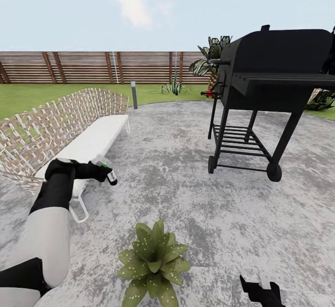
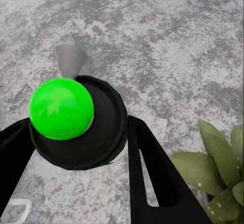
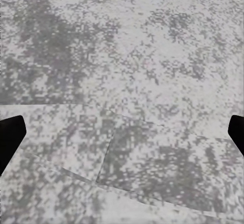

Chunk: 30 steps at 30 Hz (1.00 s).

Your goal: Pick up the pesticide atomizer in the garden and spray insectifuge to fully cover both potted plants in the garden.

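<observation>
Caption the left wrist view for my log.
Left claw grips the green-capped atomizer above grey paving, potted plant alongside.

One potted plant (image 1: 153,263) with a broad-leaved rosette stands on the paving (image 1: 186,190). One black grill (image 1: 270,79) shows two wheels. There are two wicker lounge seats (image 1: 60,135), one short bollard post (image 1: 134,95), one spiky agave (image 1: 174,87), one palm (image 1: 210,60) and one slatted fence (image 1: 93,67). One atomizer (image 1: 108,171) and two grippers, left gripper (image 1: 95,171) and right gripper (image 1: 263,290), complete the count.
</observation>
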### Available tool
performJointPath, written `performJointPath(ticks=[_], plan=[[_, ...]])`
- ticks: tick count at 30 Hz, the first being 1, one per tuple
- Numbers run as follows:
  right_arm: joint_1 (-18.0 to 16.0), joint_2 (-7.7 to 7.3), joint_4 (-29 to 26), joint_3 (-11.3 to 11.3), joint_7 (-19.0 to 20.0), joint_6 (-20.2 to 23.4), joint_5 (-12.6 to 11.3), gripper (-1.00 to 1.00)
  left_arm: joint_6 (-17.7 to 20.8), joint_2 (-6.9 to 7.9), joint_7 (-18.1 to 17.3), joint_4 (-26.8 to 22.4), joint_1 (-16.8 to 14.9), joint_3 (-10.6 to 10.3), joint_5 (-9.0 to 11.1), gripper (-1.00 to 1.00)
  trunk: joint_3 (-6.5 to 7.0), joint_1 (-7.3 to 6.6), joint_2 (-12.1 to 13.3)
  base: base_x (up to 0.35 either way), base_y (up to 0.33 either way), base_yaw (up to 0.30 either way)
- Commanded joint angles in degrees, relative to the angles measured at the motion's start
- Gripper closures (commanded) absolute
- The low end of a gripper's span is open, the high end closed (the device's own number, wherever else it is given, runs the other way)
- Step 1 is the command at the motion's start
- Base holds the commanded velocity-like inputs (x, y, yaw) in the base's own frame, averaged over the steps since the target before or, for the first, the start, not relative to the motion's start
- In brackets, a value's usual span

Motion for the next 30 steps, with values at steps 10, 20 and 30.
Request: performJointPath(ticks=[10, 20, 30], plan=[[-0.1, -0.07, -0.2, -0.6, 0.3, -0.5, 0.2, -1.00, 0.0, -2.16, 0.6, -1.1, 11.1, 0.1, 6.4, 1.00, -0.05, -0.01, 0.0, 0.000, -0.190, 0.000], [-0.1, -0.01, -0.2, -0.6, 0.3, -0.5, 0.2, -1.00, -0.1, -3.38, 0.7, -1.0, 12.4, -0.1, 7.5, 1.00, -0.05, -0.01, 0.0, 0.000, -0.277, 0.000], [-0.1, -0.02, -0.1, -0.6, 0.3, -0.5, 0.2, -1.00, -0.3, -4.24, 0.7, -0.9, 13.0, -0.4, 10.3, 1.00, -0.05, -0.01, 0.0, 0.000, -0.277, 0.000]])
